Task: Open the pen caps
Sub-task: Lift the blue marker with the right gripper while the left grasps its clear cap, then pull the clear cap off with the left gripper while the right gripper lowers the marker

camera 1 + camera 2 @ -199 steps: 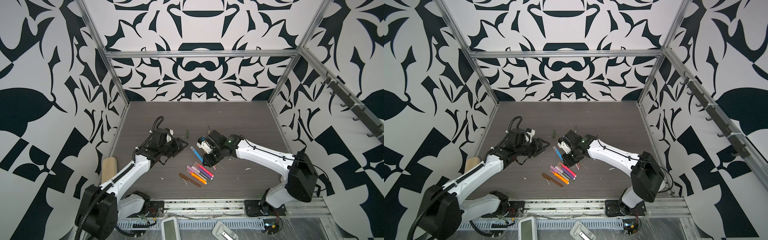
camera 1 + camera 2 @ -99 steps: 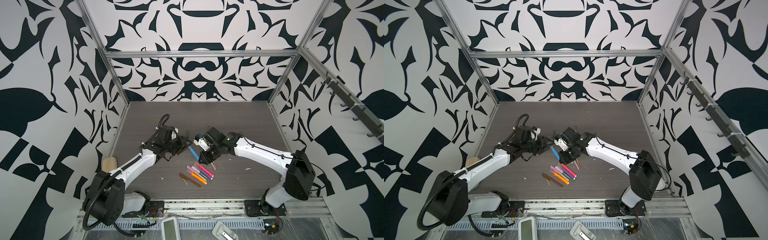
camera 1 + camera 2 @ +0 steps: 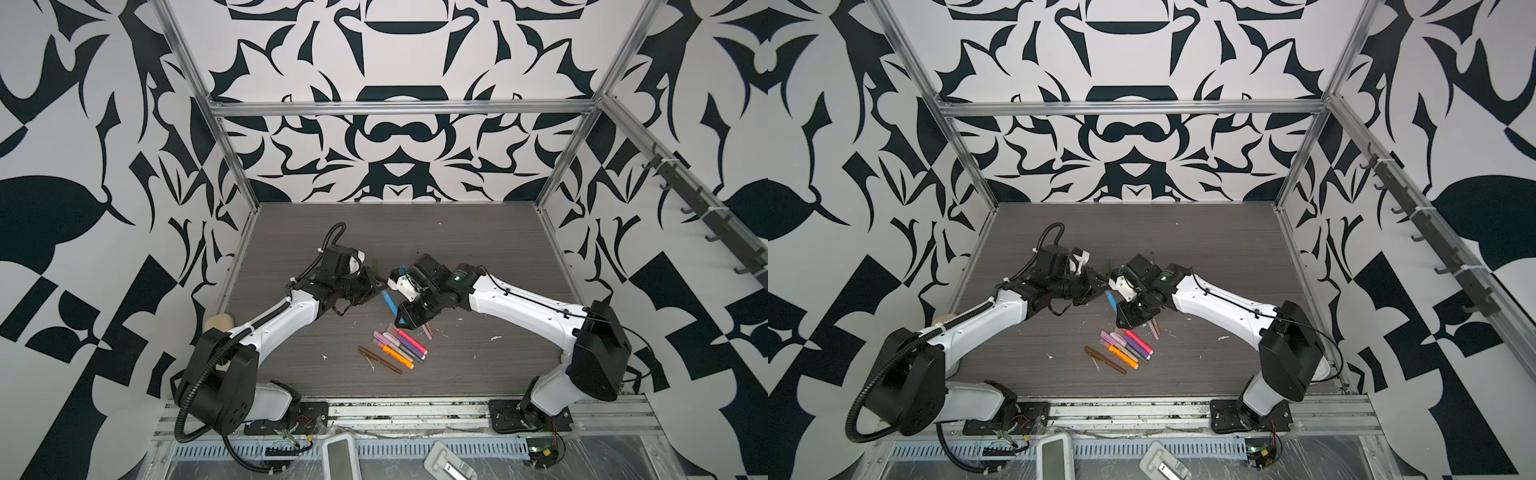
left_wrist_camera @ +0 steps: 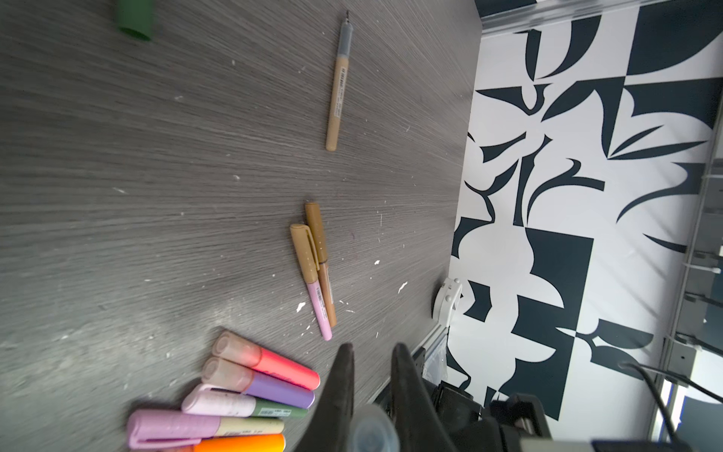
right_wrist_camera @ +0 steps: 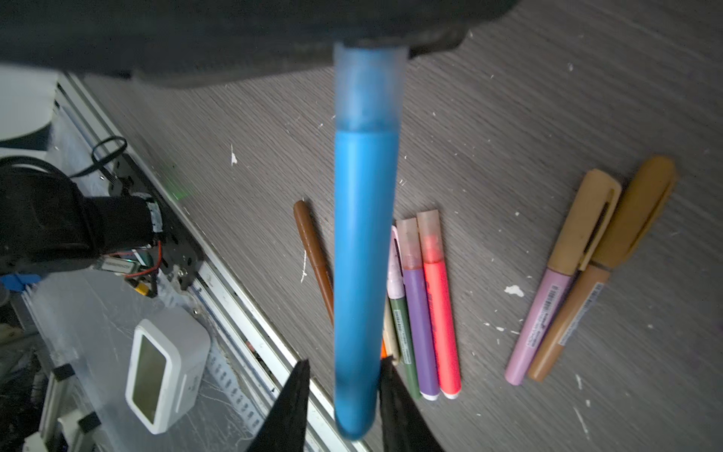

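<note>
A blue pen (image 5: 362, 254) with its translucent cap (image 5: 367, 86) still on hangs over the table, small in both top views (image 3: 388, 301) (image 3: 1111, 300). My left gripper (image 4: 371, 352) is shut on that cap (image 4: 369, 428). My right gripper (image 5: 345, 362) stands open around the pen's tail; one finger touches it, the other is clear. Several capped pens (image 3: 399, 349) lie in a pile in front. A brown pen (image 3: 380, 360) lies beside them. Two gold-capped pens (image 4: 317, 270) lie together. An uncapped gold pen (image 4: 336, 90) and a loose green cap (image 4: 135, 19) lie farther back.
A white timer (image 5: 164, 368) sits beyond the front rail (image 3: 415, 409). A tan block (image 3: 220, 322) lies by the left wall. Patterned walls close the table on three sides. White flecks dot the grey tabletop (image 3: 457, 249).
My left gripper came in from the left and shut on the blue pen's cap. My right gripper lifted the pen toward it, then loosened its jaws.
</note>
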Motion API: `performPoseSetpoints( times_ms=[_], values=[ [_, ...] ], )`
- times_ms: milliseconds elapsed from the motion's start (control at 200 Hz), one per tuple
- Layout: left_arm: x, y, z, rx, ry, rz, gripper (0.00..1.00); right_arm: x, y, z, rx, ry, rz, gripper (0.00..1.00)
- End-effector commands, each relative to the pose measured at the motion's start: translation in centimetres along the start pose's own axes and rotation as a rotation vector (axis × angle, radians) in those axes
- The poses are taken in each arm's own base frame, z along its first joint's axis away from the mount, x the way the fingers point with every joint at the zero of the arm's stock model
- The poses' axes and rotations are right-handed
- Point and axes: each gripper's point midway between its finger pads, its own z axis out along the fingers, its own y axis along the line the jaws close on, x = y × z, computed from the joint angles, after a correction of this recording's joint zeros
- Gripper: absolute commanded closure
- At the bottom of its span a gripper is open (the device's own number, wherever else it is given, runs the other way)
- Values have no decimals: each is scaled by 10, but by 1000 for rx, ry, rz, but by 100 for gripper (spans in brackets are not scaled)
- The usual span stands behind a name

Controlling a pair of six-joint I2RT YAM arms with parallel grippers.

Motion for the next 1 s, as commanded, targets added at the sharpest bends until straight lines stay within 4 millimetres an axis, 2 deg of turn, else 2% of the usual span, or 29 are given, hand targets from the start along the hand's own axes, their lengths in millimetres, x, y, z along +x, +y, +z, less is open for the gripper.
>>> performPoseSetpoints(
  times_ms=[0,75,145,190,310,395,455,500,645,710,785,995],
  values=[
    [4,-17,1,38,19,40,100,-24,9,-14,-13,-75,-12,65],
    [8,-21,2,46,29,53,100,-30,5,-10,-7,-74,2,65],
    [11,-21,2,47,36,53,100,-35,2,-6,-11,-76,17,69],
    [12,-22,2,49,38,56,100,-37,2,-3,-13,-76,23,74],
    [13,-20,1,43,36,60,100,-36,0,2,-17,-72,41,100],
    [10,-18,-2,19,23,70,100,-29,-5,4,-6,-66,61,100],
    [-1,-18,-8,-16,1,101,100,-21,-9,6,5,-54,79,100],
    [-17,-16,-16,-61,-28,128,100,-15,-10,9,-10,-51,99,100],
    [-102,-17,-57,-146,-189,158,100,8,-4,16,-70,-62,151,100],
    [-127,-17,-64,-153,-225,162,100,17,-4,16,-79,-71,171,100],
    [-133,-17,-59,-176,-195,186,100,25,-6,14,-87,-88,197,100],
    [-124,1,-49,-174,-186,141,100,35,-2,10,-140,-109,227,100]
  ],
)
